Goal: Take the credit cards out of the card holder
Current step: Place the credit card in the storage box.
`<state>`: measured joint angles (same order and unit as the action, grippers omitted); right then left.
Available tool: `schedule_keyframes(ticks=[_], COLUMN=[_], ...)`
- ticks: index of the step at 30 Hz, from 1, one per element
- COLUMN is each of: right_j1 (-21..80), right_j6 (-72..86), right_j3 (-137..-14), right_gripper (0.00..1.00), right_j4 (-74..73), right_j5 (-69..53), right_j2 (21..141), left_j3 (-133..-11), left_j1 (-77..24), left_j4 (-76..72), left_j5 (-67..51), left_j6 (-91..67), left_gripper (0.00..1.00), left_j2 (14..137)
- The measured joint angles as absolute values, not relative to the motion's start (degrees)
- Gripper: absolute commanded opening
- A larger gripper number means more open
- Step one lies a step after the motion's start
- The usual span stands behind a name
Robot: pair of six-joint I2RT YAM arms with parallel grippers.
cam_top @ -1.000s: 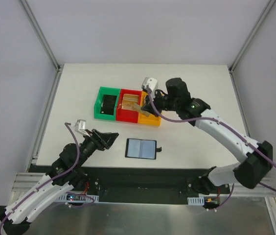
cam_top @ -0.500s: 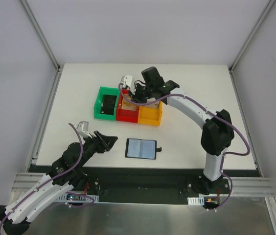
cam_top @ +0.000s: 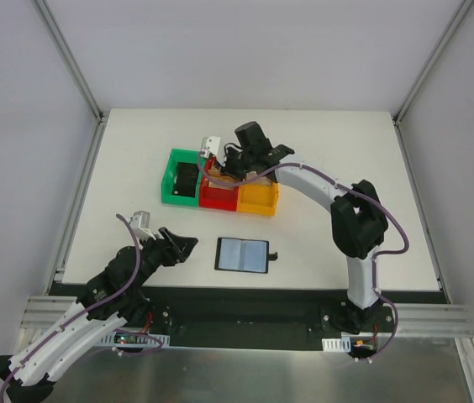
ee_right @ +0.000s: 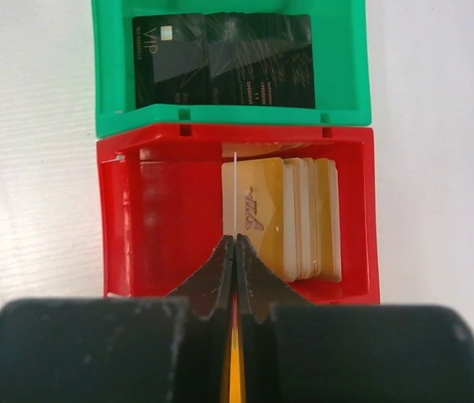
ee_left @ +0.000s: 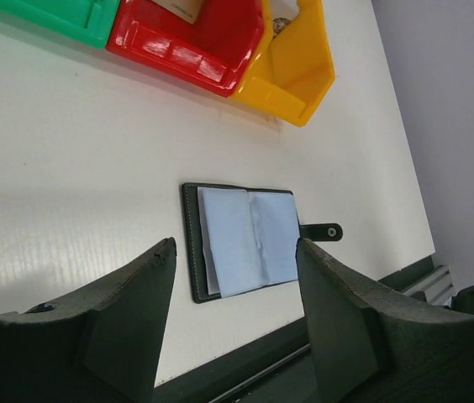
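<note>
From the top camera, the small flat black folding card holder [cam_top: 243, 254] lies opened on the white table [cam_top: 136, 168] with its two grey-blue inner panels facing up. A short black strap [cam_top: 275, 255] sticks out on the side away from the left claw [cam_top: 183, 245]. That claw hovers near the holder without touching it, spread and empty. The right claw [cam_top: 220, 168] hangs over a red plastic bin [cam_top: 218, 198], which sits between a green plastic bin [cam_top: 170, 180] and an orange plastic bin [cam_top: 258, 200], the three touching in a row. What this claw grips is too small to tell here. In the left wrist camera, the left claw [ee_left: 235, 245] stands moderately wide with nothing in it. The card holder [ee_left: 237, 239] lies ahead, framed by the two dark fingers [ee_left: 128, 327], its panels pale and slightly creased at the fold and its snap strap [ee_left: 321, 231] toward the right finger. The red bin [ee_left: 186, 50] and orange bin [ee_left: 296, 75] lie farther ahead. In the right wrist camera, the right claw [ee_right: 234, 239] is pinched tight on a single thin tan-gold credit card [ee_right: 234, 193], seen edge-on as a pale line rising from the fingertips. Just right of it, an overlapping stack of tan-gold credit cards [ee_right: 296, 218] rests inside the red bin [ee_right: 119, 218]. Beyond the claw, the green bin [ee_right: 107, 67] holds black cards [ee_right: 220, 71] marked VIP.
</note>
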<state>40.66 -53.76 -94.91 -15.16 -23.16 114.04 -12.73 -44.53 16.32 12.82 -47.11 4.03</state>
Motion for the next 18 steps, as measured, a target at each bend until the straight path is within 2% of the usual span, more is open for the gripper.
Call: schedule_keyframes(ticks=[18], right_j1=[41.78], right_j6=[-58.61], right_j3=[-95.29], right_gripper=[0.00], right_j4=[-12.53], right_j5=[-21.80], right_j2=[120.55], left_j3=[-13.52], left_j1=[-44.53], left_j4=[18.74], left_j5=[14.76], left_j6=[-46.96], left_gripper=[0.59], left_j2=[3.66])
